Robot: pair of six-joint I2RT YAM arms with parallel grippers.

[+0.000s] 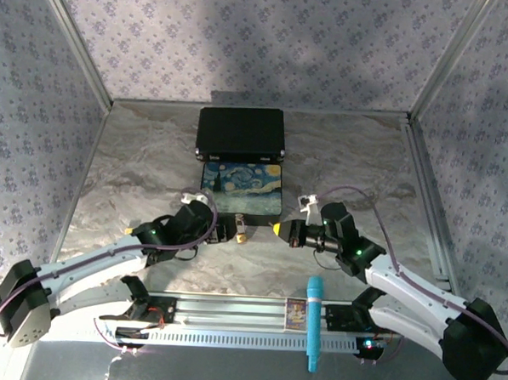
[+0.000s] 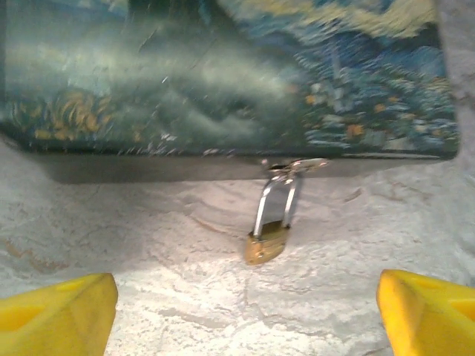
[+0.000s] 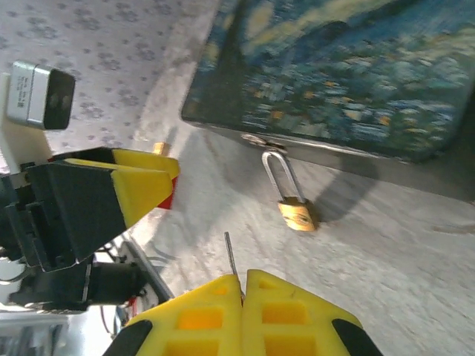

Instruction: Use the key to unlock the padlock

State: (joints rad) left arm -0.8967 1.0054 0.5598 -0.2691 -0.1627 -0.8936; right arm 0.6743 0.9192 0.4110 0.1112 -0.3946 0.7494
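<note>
Right gripper (image 3: 242, 285): 2 yellow fingers pressed together, pinching the key (image 3: 231, 256); its thin silver blade sticks out past the tips. Padlock (image 3: 297, 215) hangs by its shackle from the hasp on the front edge of the painted box (image 3: 349, 74), brass body down on the table (image 2: 148, 245). It sits near the key tip, down and to the left, not touching. Left gripper (image 2: 245, 315): jaws spread wide, holding nothing, padlock ahead between the fingers.
</note>
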